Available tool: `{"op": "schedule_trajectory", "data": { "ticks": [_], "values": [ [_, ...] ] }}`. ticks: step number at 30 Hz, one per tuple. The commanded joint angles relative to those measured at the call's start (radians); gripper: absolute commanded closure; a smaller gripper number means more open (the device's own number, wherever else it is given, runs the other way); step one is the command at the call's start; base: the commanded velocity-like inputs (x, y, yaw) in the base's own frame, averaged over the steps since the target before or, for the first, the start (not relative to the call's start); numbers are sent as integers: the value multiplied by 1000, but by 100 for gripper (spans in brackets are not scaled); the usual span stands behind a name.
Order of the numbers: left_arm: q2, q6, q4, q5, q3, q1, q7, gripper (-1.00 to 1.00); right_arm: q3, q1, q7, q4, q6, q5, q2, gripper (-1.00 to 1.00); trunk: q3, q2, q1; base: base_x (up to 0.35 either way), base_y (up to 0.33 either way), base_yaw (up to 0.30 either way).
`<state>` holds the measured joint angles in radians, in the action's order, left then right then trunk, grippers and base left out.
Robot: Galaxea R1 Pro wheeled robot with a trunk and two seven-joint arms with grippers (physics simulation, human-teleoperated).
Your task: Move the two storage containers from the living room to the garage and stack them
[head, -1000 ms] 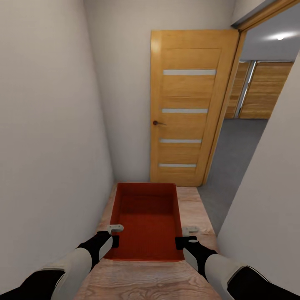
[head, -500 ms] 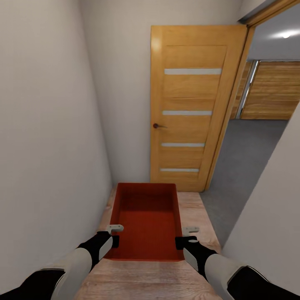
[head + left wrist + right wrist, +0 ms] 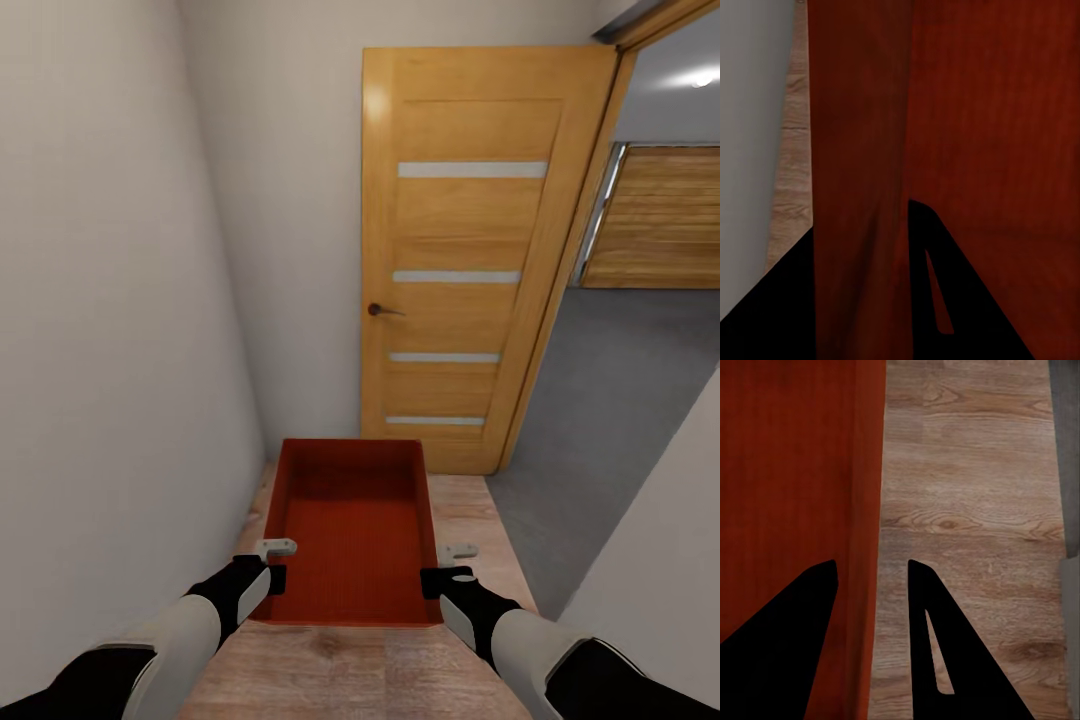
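Observation:
One red-orange storage container [image 3: 350, 525], open-topped and empty, hangs level in front of me above the light wood-plank floor [image 3: 470, 515]. My left gripper [image 3: 272, 566] is shut on its left long wall and my right gripper [image 3: 441, 568] on its right long wall, both near the end closest to me. The left wrist view has the container wall [image 3: 862, 135] between the dark fingers of the left gripper [image 3: 862, 217]. In the right wrist view, the right gripper [image 3: 872, 562] straddles the container's rim [image 3: 874, 472]. Past the doorway lies the garage's grey floor [image 3: 620, 390].
A honey-wood door [image 3: 470, 260] with frosted strips stands open straight ahead, against the end wall. The doorway opens to its right. A white wall [image 3: 100, 350] runs close on the left and another wall [image 3: 665, 560] closes in at lower right. Wooden panels [image 3: 660, 220] line the garage's far side.
The camera has moved forward: the door looks larger and more of the grey floor shows at right. Both grippers and the container keep the same place in the picture.

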<state>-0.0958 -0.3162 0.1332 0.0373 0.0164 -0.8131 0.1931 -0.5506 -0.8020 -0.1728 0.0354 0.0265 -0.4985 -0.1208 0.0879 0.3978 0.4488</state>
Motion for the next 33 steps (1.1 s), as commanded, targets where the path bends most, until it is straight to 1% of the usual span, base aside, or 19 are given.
{"op": "schedule_trajectory", "data": {
  "ticks": [1,3,7,29,33],
  "values": [
    [24,-5,6,3,-14,-1,6,100,-12,0,-5,-8,4,-17,1,100,2,2,1,322,0,0],
    [24,-4,6,3,-14,-1,7,100,-12,0,-5,-8,4,-17,1,100,2,2,1,254,0,0],
    [24,-3,6,3,-14,-1,6,100,-12,0,-5,-8,4,-17,1,100,2,2,1,77,0,0],
    [24,-4,8,3,-15,-1,11,100,-12,0,-5,-8,3,-17,1,100,2,2,1,3,0,0],
    [24,-4,8,3,-15,-1,12,100,-12,0,-5,-8,3,-17,1,100,2,2,1,0,0,-86]
  ]
}}
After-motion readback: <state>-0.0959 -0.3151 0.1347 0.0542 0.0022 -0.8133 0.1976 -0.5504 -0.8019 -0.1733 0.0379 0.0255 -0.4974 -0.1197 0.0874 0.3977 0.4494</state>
